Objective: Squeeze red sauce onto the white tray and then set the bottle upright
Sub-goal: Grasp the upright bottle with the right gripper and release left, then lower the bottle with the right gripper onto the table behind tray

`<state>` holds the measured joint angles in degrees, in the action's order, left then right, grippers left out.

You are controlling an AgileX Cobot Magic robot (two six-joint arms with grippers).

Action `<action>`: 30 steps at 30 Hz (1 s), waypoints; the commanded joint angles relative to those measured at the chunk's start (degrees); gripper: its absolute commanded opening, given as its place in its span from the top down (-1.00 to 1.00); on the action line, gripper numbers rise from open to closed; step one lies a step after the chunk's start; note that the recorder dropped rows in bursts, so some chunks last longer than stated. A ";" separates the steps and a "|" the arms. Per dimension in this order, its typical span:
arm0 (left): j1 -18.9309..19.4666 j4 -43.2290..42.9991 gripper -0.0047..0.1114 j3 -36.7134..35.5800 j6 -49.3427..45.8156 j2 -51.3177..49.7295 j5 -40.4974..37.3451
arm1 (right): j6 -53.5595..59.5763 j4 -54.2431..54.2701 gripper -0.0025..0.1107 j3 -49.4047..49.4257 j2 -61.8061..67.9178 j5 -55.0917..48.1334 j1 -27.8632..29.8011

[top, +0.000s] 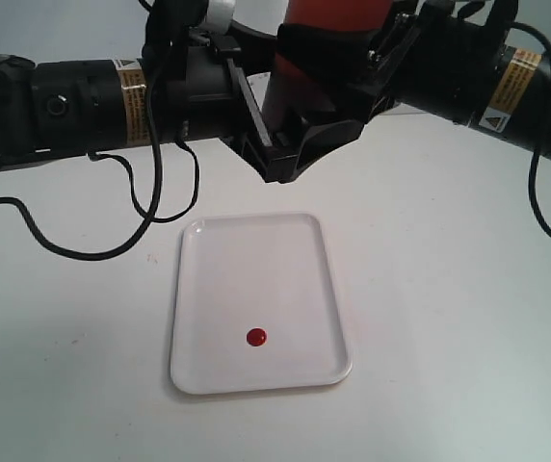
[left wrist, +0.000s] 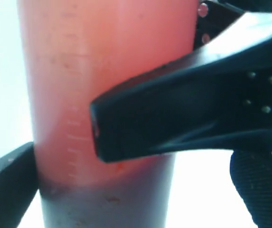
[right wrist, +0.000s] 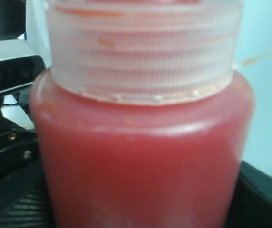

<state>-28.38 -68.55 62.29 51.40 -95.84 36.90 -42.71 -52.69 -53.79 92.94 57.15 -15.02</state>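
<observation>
White and glossy, the tray (top: pixel 256 260) lies low in the centre of the frame. At top centre the red-tinted bottle (top: pixel 328 19) hangs clamped in the right gripper (top: pixel 314 125). The left gripper (top: pixel 256 115) stands spread around it. The red sauce (top: pixel 256 337) dots the tray's lower half.

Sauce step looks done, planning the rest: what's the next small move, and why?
Likely: right gripper lowers the bottle, base first, onto the table beside the white tray. A red sauce blob already sits on the tray, while the bottle hangs in the air beyond its far edge.
</observation>
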 commanded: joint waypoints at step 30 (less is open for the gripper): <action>-0.20 -7.35 -0.88 0.65 2.40 0.42 -52.56 | 17.41 15.70 0.96 -35.03 44.08 -8.31 -1.09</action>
<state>-28.28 -73.42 62.29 53.13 -95.84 -12.46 -25.62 -36.65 -85.50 135.55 45.52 -15.27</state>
